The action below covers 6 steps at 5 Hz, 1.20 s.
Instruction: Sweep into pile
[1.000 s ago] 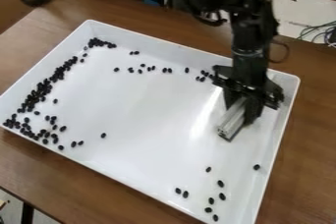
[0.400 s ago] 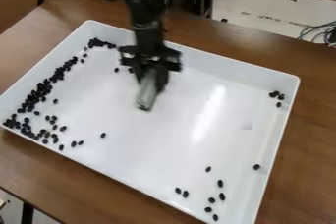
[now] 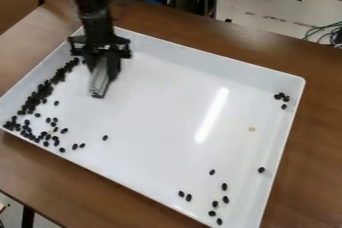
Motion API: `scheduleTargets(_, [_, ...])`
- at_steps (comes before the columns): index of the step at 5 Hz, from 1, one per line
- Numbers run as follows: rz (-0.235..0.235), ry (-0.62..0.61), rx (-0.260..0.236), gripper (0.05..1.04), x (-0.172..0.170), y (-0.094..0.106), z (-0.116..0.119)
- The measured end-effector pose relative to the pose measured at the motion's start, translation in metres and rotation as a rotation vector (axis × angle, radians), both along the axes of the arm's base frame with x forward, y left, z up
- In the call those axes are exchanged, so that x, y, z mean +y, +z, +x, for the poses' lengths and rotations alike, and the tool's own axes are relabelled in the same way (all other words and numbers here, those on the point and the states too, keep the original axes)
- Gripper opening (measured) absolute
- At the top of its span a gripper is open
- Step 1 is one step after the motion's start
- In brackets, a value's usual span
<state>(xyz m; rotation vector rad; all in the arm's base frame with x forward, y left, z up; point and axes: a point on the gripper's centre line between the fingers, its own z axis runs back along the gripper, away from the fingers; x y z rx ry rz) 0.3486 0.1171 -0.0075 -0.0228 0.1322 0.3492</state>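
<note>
The black gripper (image 3: 103, 69) hangs over the upper left corner of the white tray (image 3: 160, 117), shut on a grey block-like sweeping tool (image 3: 99, 79) that points down toward the tray floor. Black beans (image 3: 44, 89) lie in a dense band along the tray's left wall. More beans (image 3: 48, 136) are scattered around the lower left corner. Several loose beans (image 3: 224, 186) lie near the lower right, and a small cluster (image 3: 281, 96) sits by the right wall. The gripper and arm hide the tray's upper left corner.
A brown wooden table (image 3: 325, 137) surrounds the tray, whose raised walls stand on all sides. A small tan spot (image 3: 252, 129) shows on the tray floor at the right. Cables (image 3: 327, 33) lie beyond the table at the upper right.
The gripper has moved left across the tray's upper part with the grey tool. Beans formerly along the upper middle are gone from there, and a small cluster shows by the right wall.
</note>
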Motion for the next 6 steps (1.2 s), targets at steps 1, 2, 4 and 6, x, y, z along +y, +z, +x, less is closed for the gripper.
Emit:
scheduleTargets(1, [0.029, -0.048, 0.020, 0.364, 0.003, 0.003, -0.010])
scheduleTargets(2, [0.027, -0.082, 0.031, 0.364, -0.004, 0.005, -0.018])
scheduleTargets(4, [0.004, -0.129, -0.072, 0.364, -0.085, 0.043, -0.028])
scheduleTargets(6, [-0.053, -0.168, -0.153, 0.363, -0.179, 0.039, -0.052])
